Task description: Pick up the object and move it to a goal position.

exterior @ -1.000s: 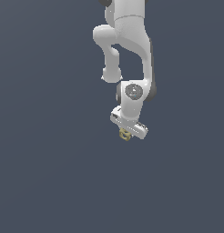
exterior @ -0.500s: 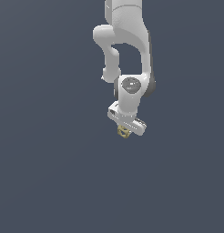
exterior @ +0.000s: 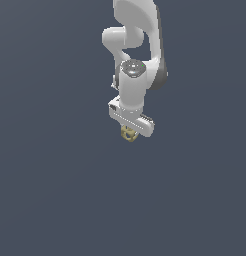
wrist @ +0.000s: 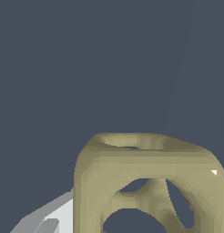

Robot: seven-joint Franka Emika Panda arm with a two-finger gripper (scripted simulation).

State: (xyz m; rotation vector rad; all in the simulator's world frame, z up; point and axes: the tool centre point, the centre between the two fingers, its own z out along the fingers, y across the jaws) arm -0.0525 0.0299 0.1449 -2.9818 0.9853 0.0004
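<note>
Where the wrist view is nearest, the small olive-tan, cube-like lattice frame with open holes through its faces (wrist: 150, 182) fills the foreground, with a pale grey finger (wrist: 50, 216) touching its side. Seen in the exterior view, the same frame (exterior: 128, 133) sits directly beneath the white gripper (exterior: 129, 131), clamped between the fingers, which are closed on it. Above, the white jointed robot arm (exterior: 135, 55) rises out of frame against a plain dark grey-blue background (exterior: 45, 175).

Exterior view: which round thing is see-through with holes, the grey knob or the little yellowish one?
The lattice cube under the tool; open holes pierce its faces, while the grey joint cap is solid.
</note>
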